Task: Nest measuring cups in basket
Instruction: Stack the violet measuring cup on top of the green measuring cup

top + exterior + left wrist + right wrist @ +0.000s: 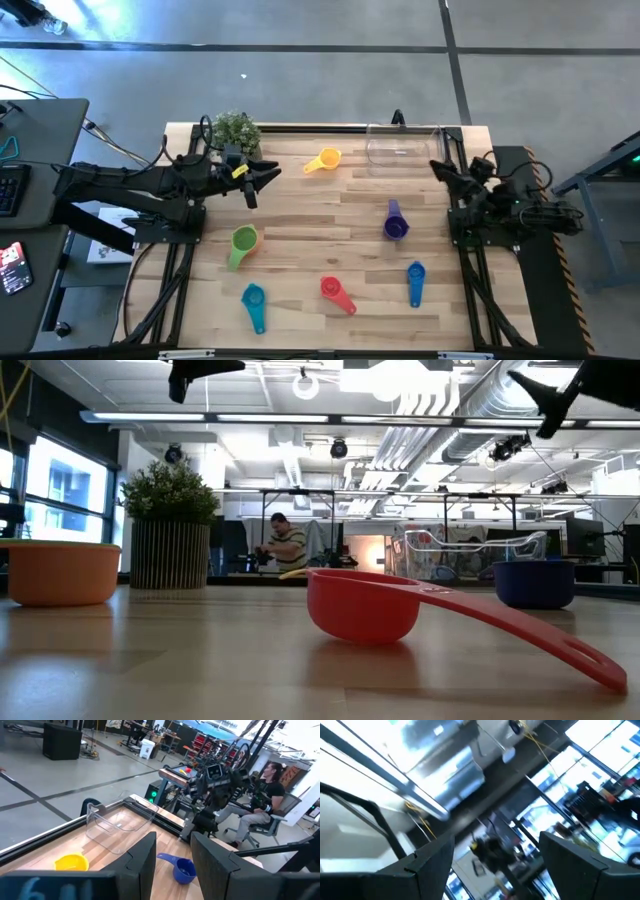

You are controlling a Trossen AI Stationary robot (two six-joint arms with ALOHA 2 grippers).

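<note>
Measuring cups scattered, basket (pixel 403 146) empty, both grippers raised with fingers spread.

Relative to the basket, the yellow cup (pixel 325 160) lies just beside it, the purple cup (pixel 395 222) near, the rest well apart. The cups are judged light, stiff and slippery; each is best pinched across its flat handle. Left gripper (pixel 262 178) and right gripper (pixel 441 168) hold nothing.

Wooden table (pixel 300 215) bears cups, basket (pixel 402 146), seemingly plant (pixel 236 128).
</note>
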